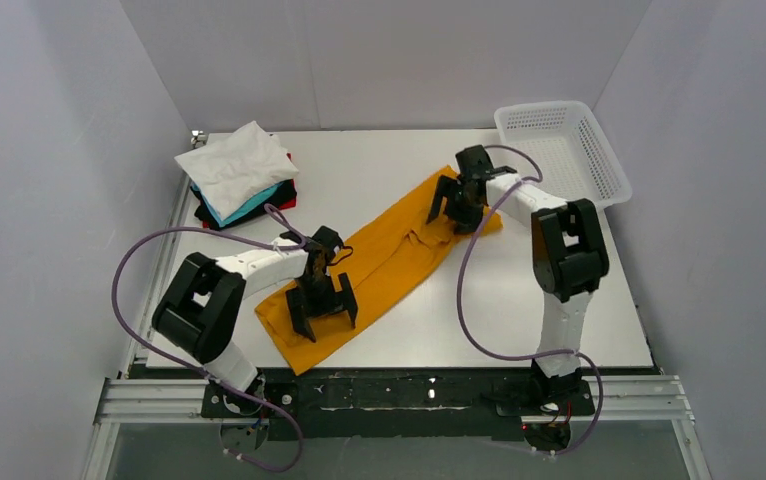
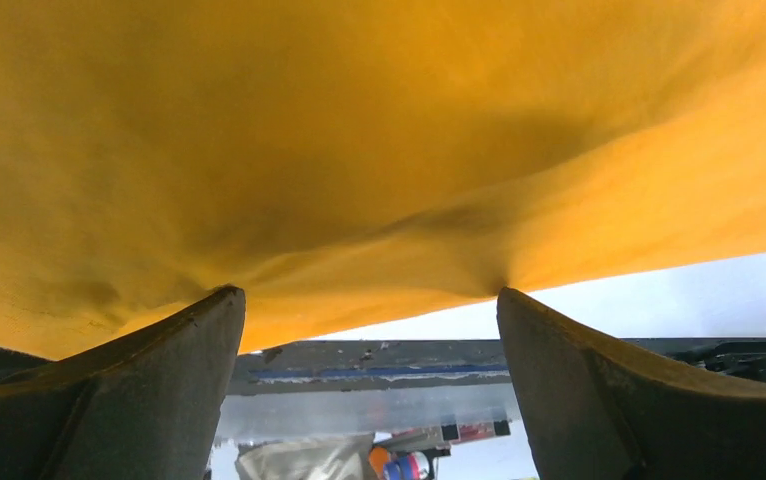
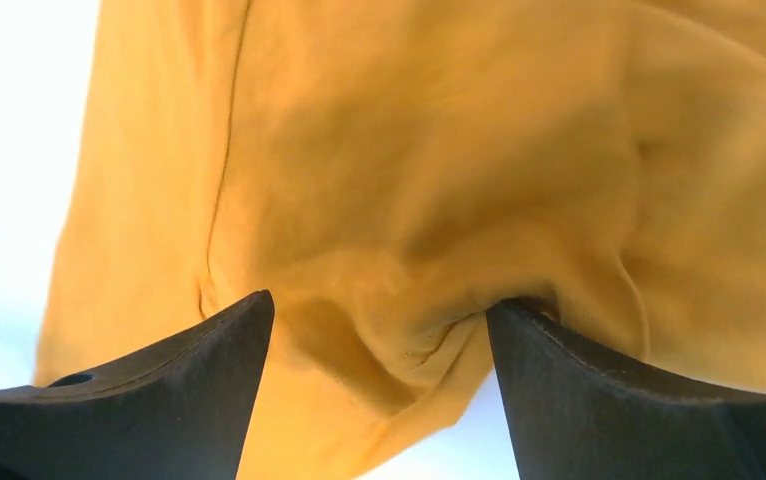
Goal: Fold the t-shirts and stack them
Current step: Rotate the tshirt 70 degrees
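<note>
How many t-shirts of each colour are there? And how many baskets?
orange t-shirt: 1
white t-shirt: 1
teal t-shirt: 1
red t-shirt: 1
black t-shirt: 1
basket: 1
Total: 6 things, 5 of them t-shirts

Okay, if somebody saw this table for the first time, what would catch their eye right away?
The orange-yellow shirt stands out first: a long strip lying diagonally across the middle of the table, the left gripper open on its near end, the right gripper open on its far end. Next, the stack of folded shirts at the far left corner, white on top, and the white basket at the far right corner.
</note>
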Controlling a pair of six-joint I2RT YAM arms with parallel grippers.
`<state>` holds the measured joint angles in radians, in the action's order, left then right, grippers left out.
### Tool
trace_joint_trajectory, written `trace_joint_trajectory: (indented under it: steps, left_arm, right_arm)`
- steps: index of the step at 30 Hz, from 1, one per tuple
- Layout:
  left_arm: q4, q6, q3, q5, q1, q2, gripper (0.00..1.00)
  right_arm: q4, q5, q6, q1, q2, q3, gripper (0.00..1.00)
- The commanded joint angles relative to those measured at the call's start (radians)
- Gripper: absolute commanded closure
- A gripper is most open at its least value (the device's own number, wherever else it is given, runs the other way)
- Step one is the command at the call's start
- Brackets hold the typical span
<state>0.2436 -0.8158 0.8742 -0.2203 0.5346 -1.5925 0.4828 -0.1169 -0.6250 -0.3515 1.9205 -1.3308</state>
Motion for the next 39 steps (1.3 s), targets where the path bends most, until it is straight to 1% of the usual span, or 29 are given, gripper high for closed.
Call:
trace_joint_trajectory:
  steps: [1,2,3,5,8,10,12,14,16,18,19,22,25,26,28,30,32,34,37,39]
  left_arm:
    - [-0.072,-0.154,0.000,0.029,0.068,-0.099,0.02]
    - [-0.111,-0.171,0.013,0.014,0.082,-0.137,0.02]
    - [-0.135,-0.175,0.058,-0.004,0.098,-0.178,0.02]
    - [-0.142,-0.172,0.146,-0.024,0.136,-0.271,0.02]
    - [-0.148,-0.178,0.271,-0.062,0.196,-0.398,0.02]
    - [-0.164,-0.195,0.329,-0.086,0.233,-0.459,0.02]
    - [-0.170,-0.214,0.377,-0.079,0.275,-0.505,0.02]
    - [-0.165,-0.226,0.414,-0.082,0.309,-0.533,0.02]
    - [-0.162,-0.265,0.409,-0.051,0.324,-0.531,0.02]
    - [-0.199,-0.285,0.388,-0.040,0.327,-0.506,0.02]
    - [-0.228,-0.292,0.381,-0.047,0.333,-0.496,0.02]
    - [-0.278,-0.289,0.393,-0.050,0.375,-0.473,0.02]
    - [-0.321,-0.307,0.484,-0.058,0.402,-0.486,0.02]
    - [-0.289,-0.302,0.530,-0.060,0.406,-0.490,0.02]
    - [-0.202,-0.253,0.580,-0.019,0.412,-0.468,0.02]
    - [-0.184,-0.222,0.554,0.023,0.413,-0.406,0.02]
    - [-0.176,-0.192,0.509,0.057,0.412,-0.328,0.02]
    - [-0.151,-0.136,0.488,0.053,0.412,-0.251,0.02]
    - [-0.122,-0.068,0.417,0.005,0.417,-0.111,0.02]
    - [-0.083,-0.027,0.345,-0.001,0.416,0.006,0.02]
  right_arm:
    - [0.024,0.069,0.207,0.014,0.197,-0.356,0.14]
    - [0.033,0.050,0.233,0.015,0.256,-0.442,0.15]
    - [0.056,0.020,0.255,0.017,0.309,-0.530,0.16]
    - [0.100,-0.048,0.283,0.016,0.412,-0.690,0.17]
    - [0.070,-0.202,0.305,0.016,0.540,-0.851,0.17]
    - [0.005,-0.301,0.290,0.014,0.620,-0.927,0.15]
    - [-0.046,-0.352,0.231,0.014,0.683,-1.025,0.14]
    - [-0.129,-0.384,0.130,0.018,0.723,-1.085,0.14]
    - [-0.253,-0.479,0.071,0.020,0.744,-1.092,0.13]
    - [-0.321,-0.540,0.068,0.019,0.755,-1.102,0.12]
    - [-0.318,-0.536,0.078,0.019,0.753,-1.106,0.12]
    - [-0.251,-0.439,0.124,0.020,0.704,-1.079,0.12]
    - [-0.226,-0.380,0.185,0.020,0.637,-1.049,0.10]
    - [-0.199,-0.367,0.203,0.021,0.624,-1.064,0.09]
    - [-0.108,-0.343,0.274,0.025,0.597,-1.120,0.08]
    - [-0.071,-0.296,0.314,0.034,0.534,-1.116,0.08]
    - [-0.098,-0.277,0.296,0.052,0.450,-1.051,0.08]
    - [-0.107,-0.269,0.259,0.071,0.377,-1.003,0.08]
    - [-0.011,-0.212,0.288,0.081,0.279,-1.002,0.08]
    - [0.064,-0.160,0.320,0.082,0.203,-0.949,0.08]
